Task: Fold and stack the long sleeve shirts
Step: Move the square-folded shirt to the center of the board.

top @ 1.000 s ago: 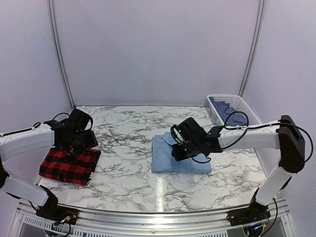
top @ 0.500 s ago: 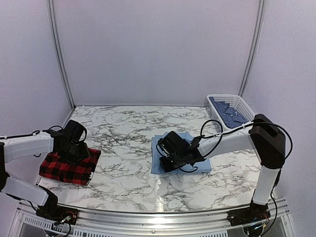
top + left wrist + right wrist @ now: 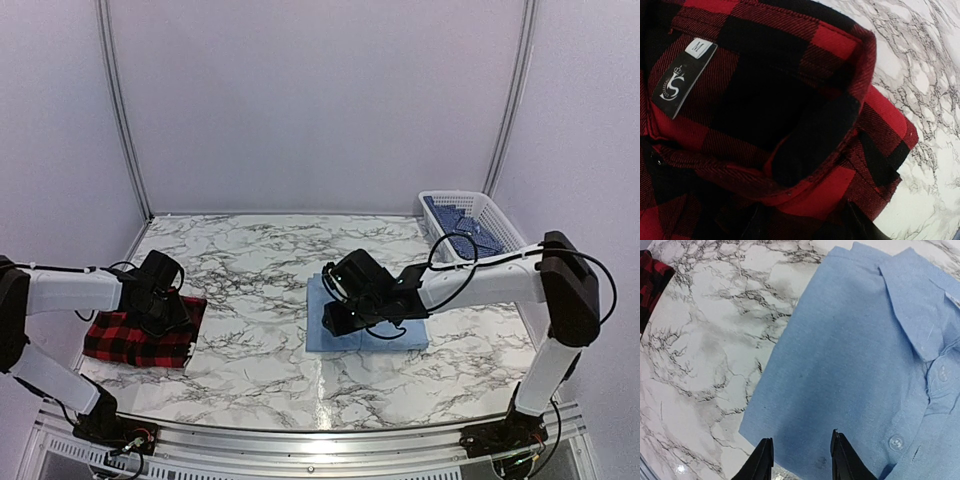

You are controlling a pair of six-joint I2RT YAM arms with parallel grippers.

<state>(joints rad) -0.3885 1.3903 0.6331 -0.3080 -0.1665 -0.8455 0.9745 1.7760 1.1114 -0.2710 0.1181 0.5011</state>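
Note:
The red-and-black plaid shirt point(image 3: 135, 340) lies folded at the table's left; the left wrist view shows its collar and size label close up point(image 3: 805, 125). My left gripper point(image 3: 168, 315) is open and pressed low over the collar end, with cloth between the spread fingers point(image 3: 807, 225). The light blue shirt point(image 3: 375, 325) lies folded mid-table, collar and buttons up point(image 3: 865, 350). My right gripper point(image 3: 338, 318) is open, its fingers hovering just above the shirt's left corner point(image 3: 800, 460).
A white basket point(image 3: 500, 225) holding blue patterned cloth stands at the back right. Marble tabletop point(image 3: 255, 300) separates the two shirts. The plaid shirt's edge shows at the top left of the right wrist view point(image 3: 647, 280).
My left gripper has come down and toward the table's front edge onto the plaid shirt's collar end. My right gripper has moved left across the blue shirt to its left edge.

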